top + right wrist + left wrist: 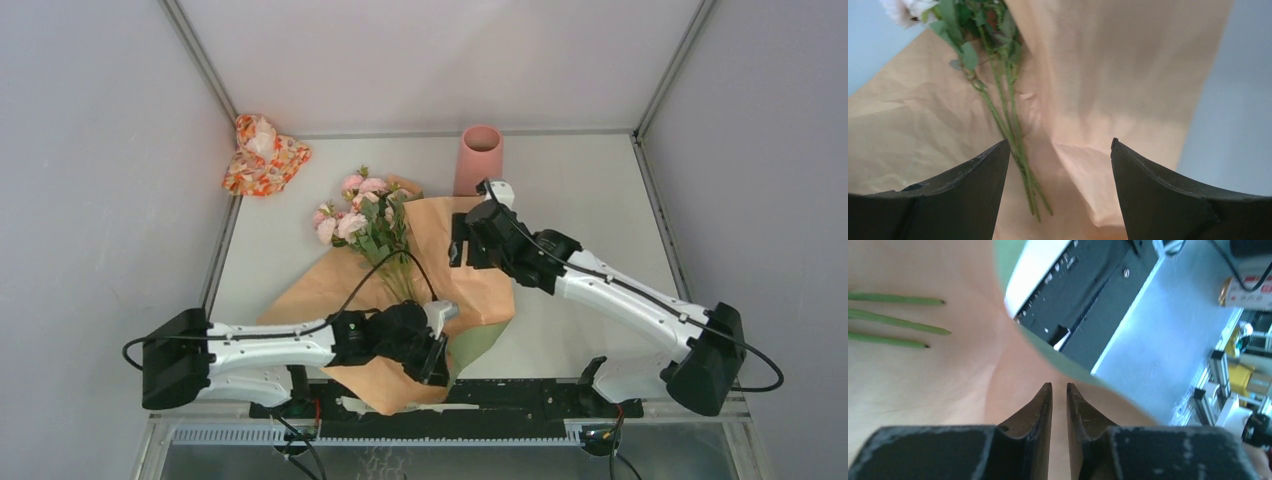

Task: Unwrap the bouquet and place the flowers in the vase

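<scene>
Broadly, the white table (590, 200) is being covered across its middle by the bouquet (330, 290), which is lying opened out. Its tan-orange paper (485, 290) is being spread from the near edge toward the far side, with an olive-green face being shown at the near right corner.

The right gripper (1060, 141) is being held above the right part of the sheet. Its jaws are being kept wide apart with nothing between them; only paper and stems are being seen below.

The left gripper (1058, 386) is being held low over the near end of the paper, just right of the cut stem ends (923, 315). Its fingers are being kept nearly together, with a thin slit left between them — whether any paper is being pinched there cannot be told.

The vase (481, 158) is being left upright at the far edge, just beyond the right gripper and right up against the paper.

The flowers (365, 215) are being left lying on the sheet — pink heads toward the far left, stems running toward the near side.

A small orange-and-white patterned bundle (262, 155) is being left at the far left corner.
</scene>
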